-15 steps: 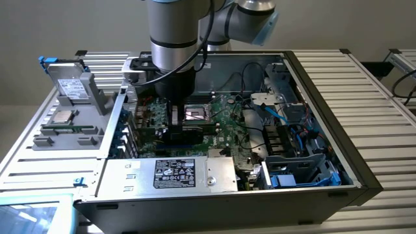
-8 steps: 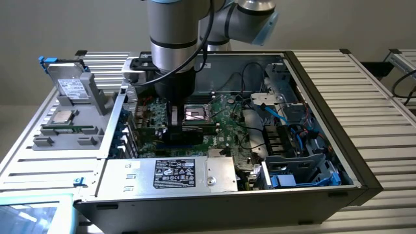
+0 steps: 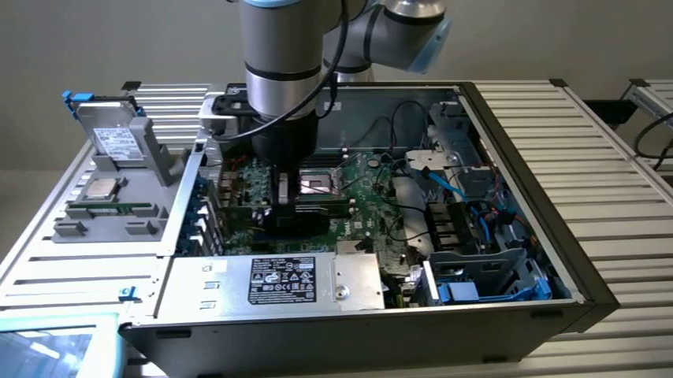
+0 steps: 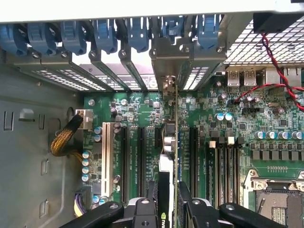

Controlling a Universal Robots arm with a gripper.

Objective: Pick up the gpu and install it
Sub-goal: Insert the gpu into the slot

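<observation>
The gpu (image 4: 169, 142) stands on its thin edge inside the pc case (image 3: 547, 236), over the green board (image 4: 266, 114). Its long way runs from the gripper (image 4: 168, 202) to the metal back wall (image 4: 171, 54) w/ blue clips (image 4: 104, 35). Jaws nearly together, clamped on its flat black sides. Long black slots (image 4: 141, 161) lie beside it.

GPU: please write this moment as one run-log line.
gripper: shut on gpu | gpu: on edge over motherboard slots | seated: cannot tell
</observation>
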